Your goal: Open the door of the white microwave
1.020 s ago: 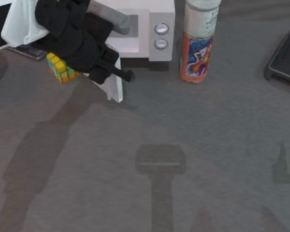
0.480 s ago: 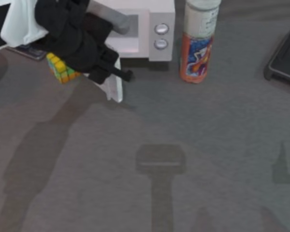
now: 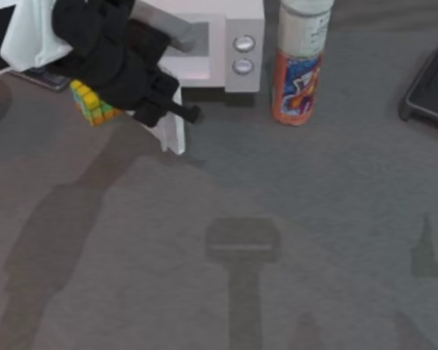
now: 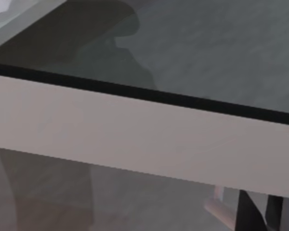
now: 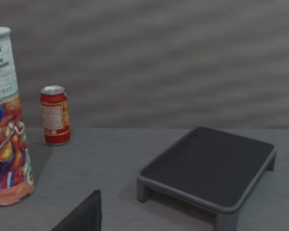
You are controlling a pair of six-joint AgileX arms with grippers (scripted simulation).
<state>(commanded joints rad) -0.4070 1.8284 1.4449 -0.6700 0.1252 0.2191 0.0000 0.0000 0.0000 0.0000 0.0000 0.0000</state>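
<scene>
At the table's eleven o'clock you have the white microwave (image 3: 219, 44) with the door (image 3: 177, 131) swung out, a light stiff panel best held at its free edge, where the left gripper (image 3: 179, 113) sits, its grip not discernible.

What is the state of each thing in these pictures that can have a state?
door: swung open, standing out from the front.
white microwave: open, cavity showing.
left gripper: at the door's edge.
bottle: upright, beside the microwave.
red can: upright.
dark tray: flat on its feet.

Bottle (image 3: 301, 62) stands right of the microwave (image 3: 226, 44)
</scene>
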